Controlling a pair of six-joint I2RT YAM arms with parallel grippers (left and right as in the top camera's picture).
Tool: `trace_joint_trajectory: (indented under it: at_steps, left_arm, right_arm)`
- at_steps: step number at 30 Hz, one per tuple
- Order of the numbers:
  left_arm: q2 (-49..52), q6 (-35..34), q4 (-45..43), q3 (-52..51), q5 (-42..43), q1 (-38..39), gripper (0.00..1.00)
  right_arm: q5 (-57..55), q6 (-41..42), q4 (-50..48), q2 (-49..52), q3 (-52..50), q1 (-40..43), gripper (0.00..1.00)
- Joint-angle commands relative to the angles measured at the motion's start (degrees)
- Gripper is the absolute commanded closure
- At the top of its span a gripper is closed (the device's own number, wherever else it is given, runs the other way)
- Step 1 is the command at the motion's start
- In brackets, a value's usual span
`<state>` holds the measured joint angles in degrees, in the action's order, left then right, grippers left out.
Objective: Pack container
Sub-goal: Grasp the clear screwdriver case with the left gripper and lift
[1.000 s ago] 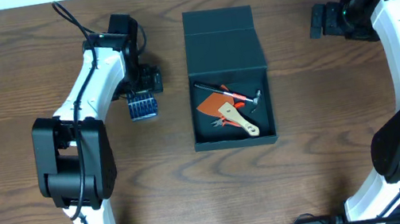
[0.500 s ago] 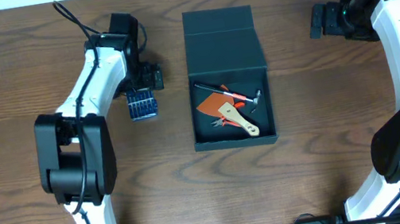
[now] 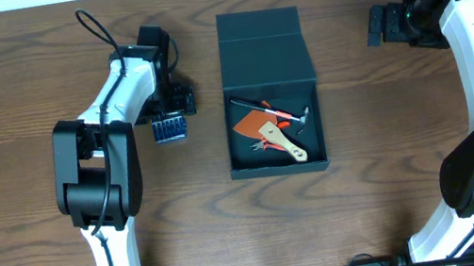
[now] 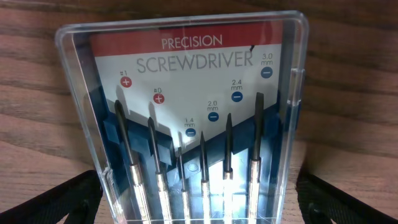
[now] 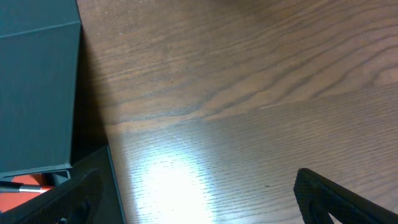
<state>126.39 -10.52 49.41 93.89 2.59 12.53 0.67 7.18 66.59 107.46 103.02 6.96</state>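
matte dark cardboard container (image 3: 262, 52) lies open mid-counter, toward the far edge. left gripper (image 3: 171, 108) has its jaws spread astride the clear, glossy plastic screwdriver case (image 4: 193, 124); right gripper (image 3: 380, 26) gapes empty. the left arm has swung slightly rightward, case unmoved.

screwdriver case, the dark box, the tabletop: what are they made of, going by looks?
Screwdriver case: clear hard plastic, glossy; the printed card and screwdrivers show through it and its edges catch highlights. Container: looks like matte dark cardboard or paperboard; flat folded panels, hinged flap, no shine. Table: wood grain with a soft sheen under the light; solid, veneer or laminate cannot be told.
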Motion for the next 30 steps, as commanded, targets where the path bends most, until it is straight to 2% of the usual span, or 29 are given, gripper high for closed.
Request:
trace_joint_trajectory:
  at_steps: [1, 10, 14, 30]
  left_arm:
    - [1.03, -0.31, -0.28, 1.27, -0.68, -0.09, 0.02]
    - [1.03, -0.33, -0.02, 1.27, -0.66, -0.09, 0.0]
    - [1.03, -0.31, 0.13, 1.27, -0.66, -0.09, 0.12]
    - [1.03, -0.33, 1.29, 1.27, -0.66, -0.09, 0.25]
  right_arm:
    - [0.42, -0.61, 0.13, 0.57, -0.02, 0.2, 0.01]
    - [0.42, -1.07, 0.37, 0.57, -0.02, 0.2, 0.01]
    - [0.42, -1.07, 0.5, 0.57, -0.02, 0.2, 0.01]
    - [0.42, -1.27, 0.5, 0.57, -0.02, 0.2, 0.01]
